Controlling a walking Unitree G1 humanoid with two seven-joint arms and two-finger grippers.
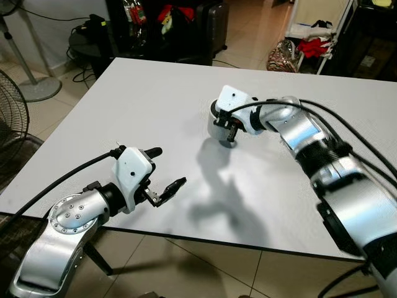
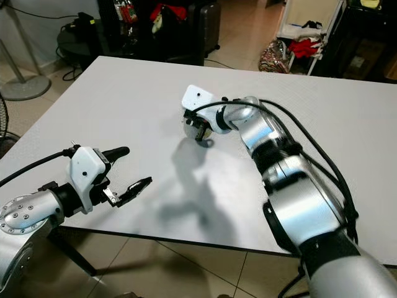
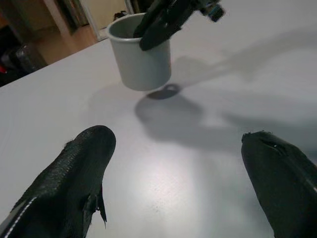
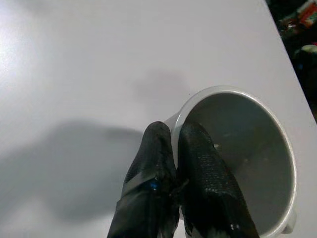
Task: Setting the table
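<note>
A grey cup [image 3: 141, 59] is near the middle of the white table [image 1: 142, 99]. My right gripper [image 4: 173, 134] is shut on its rim, one finger inside and one outside. The cup looks slightly lifted, with its shadow just under its base. In the head views the cup [image 1: 217, 124] is mostly hidden behind the right wrist housing. My left gripper [image 1: 167, 166] hovers open over the table's front left part, its fingers pointing toward the cup with nothing between them.
The table's front edge [image 1: 248, 243] runs close under both arms. Fans [image 1: 15, 56] stand on the floor at the left. A dark suitcase [image 1: 214, 25] and bags sit beyond the far edge, and a rack with red cloth [image 1: 313, 46] stands at the back right.
</note>
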